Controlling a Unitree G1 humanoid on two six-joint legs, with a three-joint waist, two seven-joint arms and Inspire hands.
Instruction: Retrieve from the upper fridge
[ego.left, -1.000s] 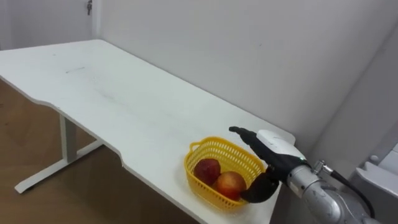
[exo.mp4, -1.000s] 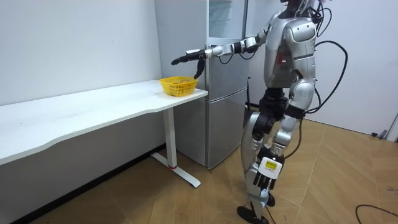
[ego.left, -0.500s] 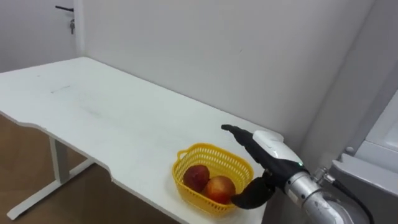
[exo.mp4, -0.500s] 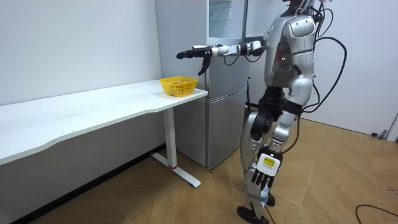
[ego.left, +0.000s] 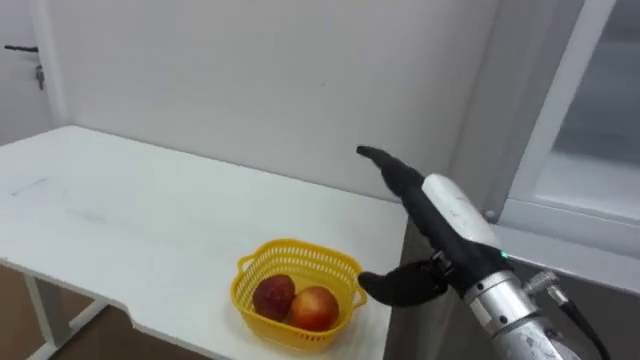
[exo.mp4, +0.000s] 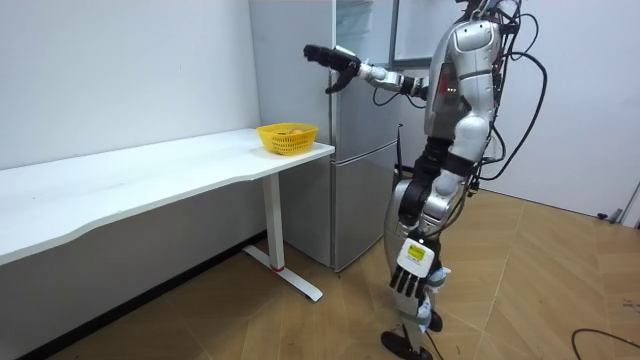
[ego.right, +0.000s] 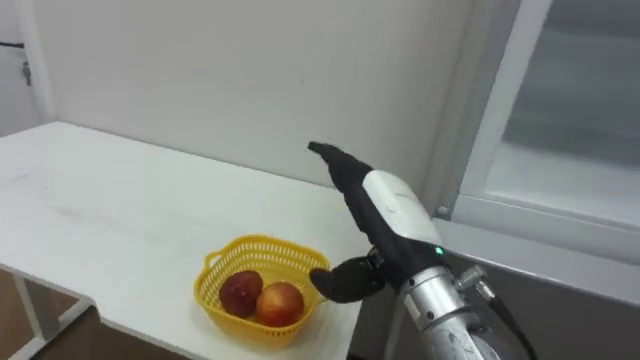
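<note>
We see the right hand (ego.left: 450, 212) raised in front of the fridge (exo.mp4: 365, 180), above the end of the white table (ego.left: 130, 220). Its fingers are straight, its thumb is spread, and it holds nothing. The yellow basket (ego.left: 297, 247) stands on the table's near corner, just beside the fridge, with two red fruits (ego.left: 273, 296) inside. In the room view the left hand (exo.mp4: 408, 285) hangs by the leg with loose fingers.
</note>
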